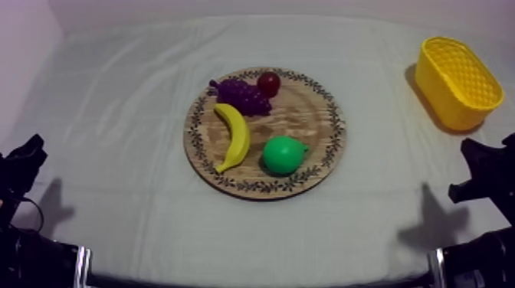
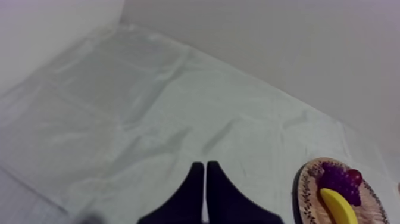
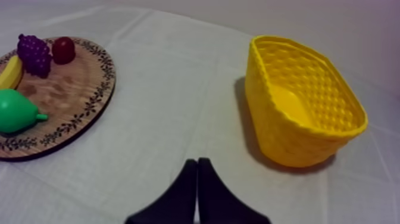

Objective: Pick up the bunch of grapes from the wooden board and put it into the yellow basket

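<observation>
Right gripper point(image 3: 197, 162): fingers pressed together in a narrow wedge, clamped on nothing, parked well short of the board point(image 1: 310, 122). Left gripper point(image 2: 205, 165): likewise together, likewise holding nothing.

Grapes point(image 1: 244, 96) on the far part of the board: ahead of the right gripper and well off to its left, past the pear point(image 1: 283, 155); ahead of the left gripper and off to its right. Touching the small red fruit point(image 1: 268, 83) on the side toward the right gripper, with the tip of the banana point(image 1: 234, 136) just beside on the near side. Long axis roughly across the table, from one arm toward the other (so probably best gripped crosswise, closing front to back).

Basket point(image 1: 458, 80) ahead of the right gripper and to its right, well apart from the left gripper. About even in reach to the grapes, by the look of it; right far nearer the basket, hence likely the better arm for the carry.
</observation>
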